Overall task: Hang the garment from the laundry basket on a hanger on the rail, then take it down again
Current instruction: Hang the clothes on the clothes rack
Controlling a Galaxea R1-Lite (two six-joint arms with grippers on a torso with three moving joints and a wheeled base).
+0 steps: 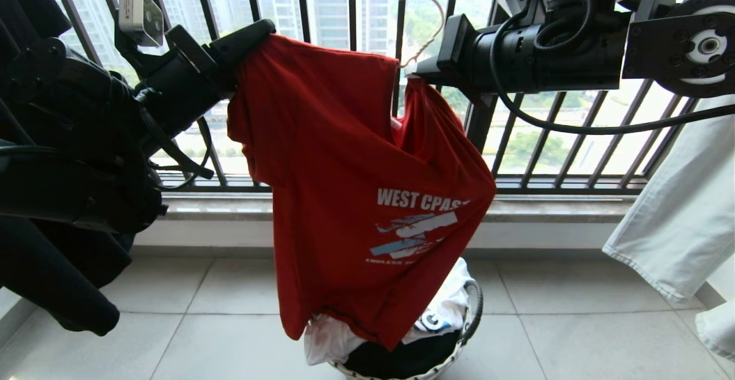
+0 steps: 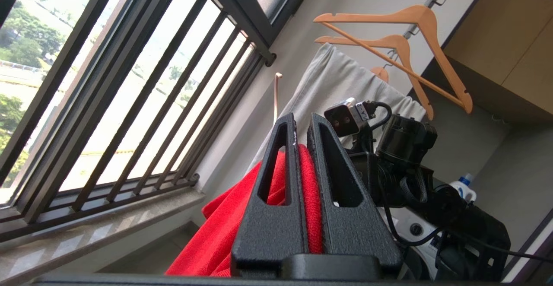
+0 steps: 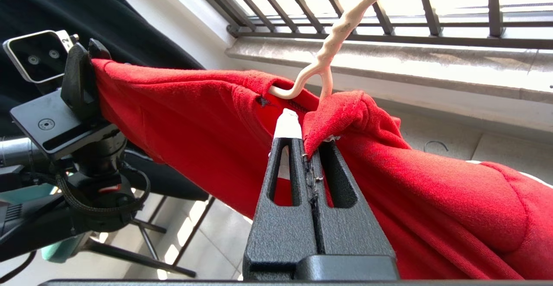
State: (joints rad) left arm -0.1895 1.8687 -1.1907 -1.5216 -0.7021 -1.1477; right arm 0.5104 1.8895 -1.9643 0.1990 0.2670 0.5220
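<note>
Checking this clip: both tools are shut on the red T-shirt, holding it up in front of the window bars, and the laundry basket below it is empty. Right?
Not quite. Both the left tool and right tool are shut on the red T-shirt, but the laundry basket is not empty: the head view shows a white garment and dark fabric in it.
</note>
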